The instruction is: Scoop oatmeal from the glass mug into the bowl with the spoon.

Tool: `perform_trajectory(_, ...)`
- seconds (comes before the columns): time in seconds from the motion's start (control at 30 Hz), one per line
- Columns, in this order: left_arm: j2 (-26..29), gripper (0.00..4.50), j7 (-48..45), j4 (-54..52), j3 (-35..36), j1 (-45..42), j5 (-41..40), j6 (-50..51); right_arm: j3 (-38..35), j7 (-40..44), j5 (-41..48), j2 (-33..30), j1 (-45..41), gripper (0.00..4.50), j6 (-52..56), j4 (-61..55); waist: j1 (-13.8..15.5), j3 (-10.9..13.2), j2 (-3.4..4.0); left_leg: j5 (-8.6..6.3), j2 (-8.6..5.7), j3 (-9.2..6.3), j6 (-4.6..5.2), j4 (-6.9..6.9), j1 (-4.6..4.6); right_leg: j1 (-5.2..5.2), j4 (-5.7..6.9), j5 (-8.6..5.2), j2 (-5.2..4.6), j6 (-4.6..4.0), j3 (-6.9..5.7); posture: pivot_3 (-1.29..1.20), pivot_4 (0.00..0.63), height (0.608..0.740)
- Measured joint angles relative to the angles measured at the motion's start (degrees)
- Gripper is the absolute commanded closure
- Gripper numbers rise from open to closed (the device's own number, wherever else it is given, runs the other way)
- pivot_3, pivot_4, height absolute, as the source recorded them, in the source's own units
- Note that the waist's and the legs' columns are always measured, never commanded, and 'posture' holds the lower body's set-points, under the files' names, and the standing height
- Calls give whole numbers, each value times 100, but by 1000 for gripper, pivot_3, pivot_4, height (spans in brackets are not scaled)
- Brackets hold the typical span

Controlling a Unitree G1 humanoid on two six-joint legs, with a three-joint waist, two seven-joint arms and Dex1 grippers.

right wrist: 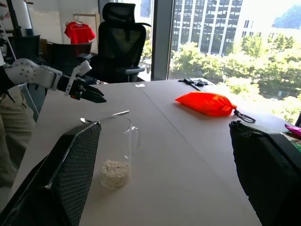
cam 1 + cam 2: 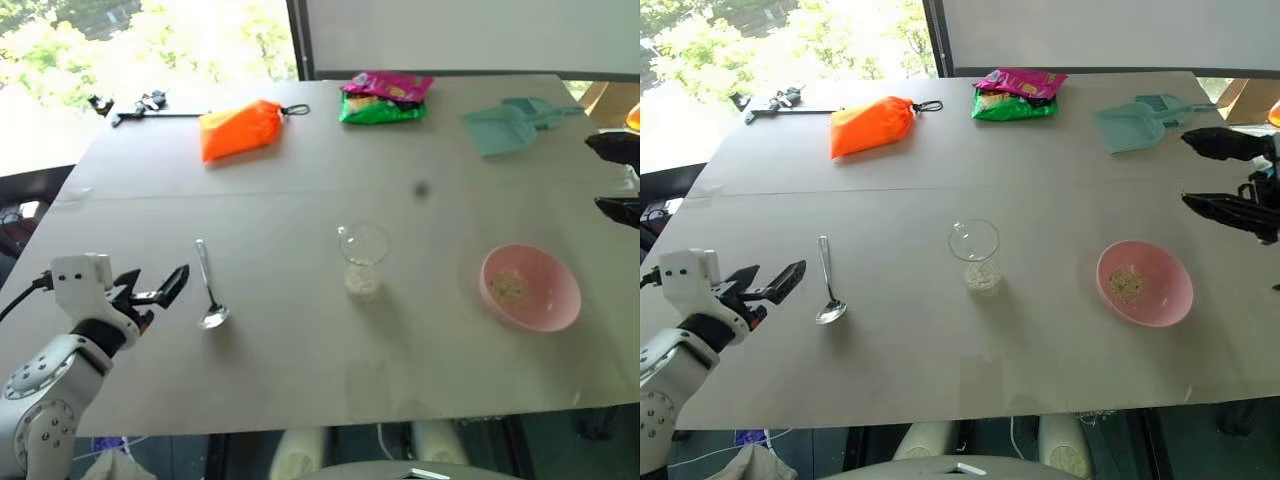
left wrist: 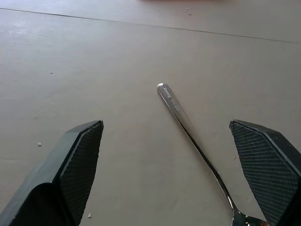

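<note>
Left gripper (image 2: 780, 281) spread wide, empty, just left of spoon (image 2: 828, 288) lying flat on table (image 2: 940, 370). Glass mug (image 2: 975, 255) at centre, upright, oatmeal (image 2: 981, 277) in its bottom. Pink bowl (image 2: 1144, 283) to its right, some flakes inside. Right gripper (image 2: 1225, 175) wide apart, empty, raised beyond bowl near teal scoop (image 2: 1132, 124).

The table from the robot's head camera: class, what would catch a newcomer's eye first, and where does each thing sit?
The bright orange pouch at the table's far side, left of the pink-and-green snack bag, stands out first. Nearer, the pink bowl sits to the right with a little oatmeal inside, the glass mug mid-table. The spoon lies left, beside the open left gripper.
</note>
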Motion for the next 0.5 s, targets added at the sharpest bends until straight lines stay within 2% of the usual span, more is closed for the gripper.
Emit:
perform_trajectory(0.33,14,51,97,-66,-325,-270,92,538,-12,6,351,-204,338,91,1,-604,-3,0,-1,-7,1,-3,13,2,0,0,2,0,1,0,-1,0,150,740)
perform_trajectory(0.5,51,51,773,-328,-528,-644,29,1599,-12,10,352,-242,378,91,-28,-598,-3,0,-1,-8,-1,-4,14,2,0,0,3,0,2,0,-2,0,150,740)
